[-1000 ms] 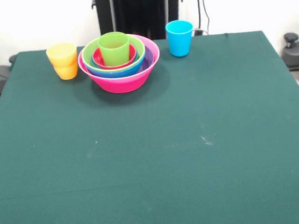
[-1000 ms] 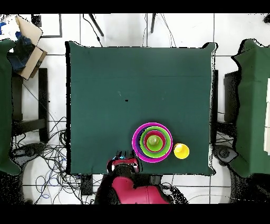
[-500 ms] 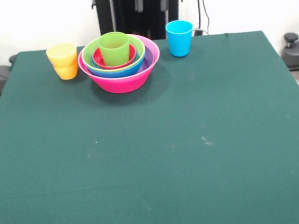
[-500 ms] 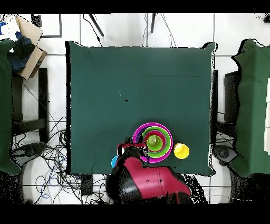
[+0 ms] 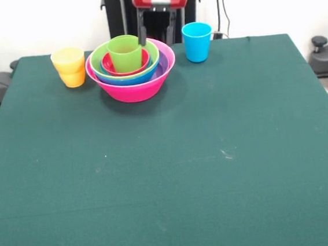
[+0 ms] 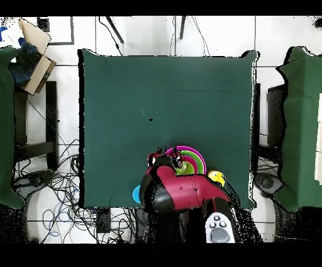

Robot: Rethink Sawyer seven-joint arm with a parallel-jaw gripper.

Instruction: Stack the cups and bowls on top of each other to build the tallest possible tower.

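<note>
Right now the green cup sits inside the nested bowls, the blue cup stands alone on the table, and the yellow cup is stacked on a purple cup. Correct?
Not quite. The yellow cup stands alone on the table, not on a purple cup; the front view shows it. The green cup does sit inside the nested bowls, and the blue cup does stand alone on the table.

Bright even light, soft shadow beneath the pink bowl, glossy highlights on plastic, focus fairly crisp.
</note>
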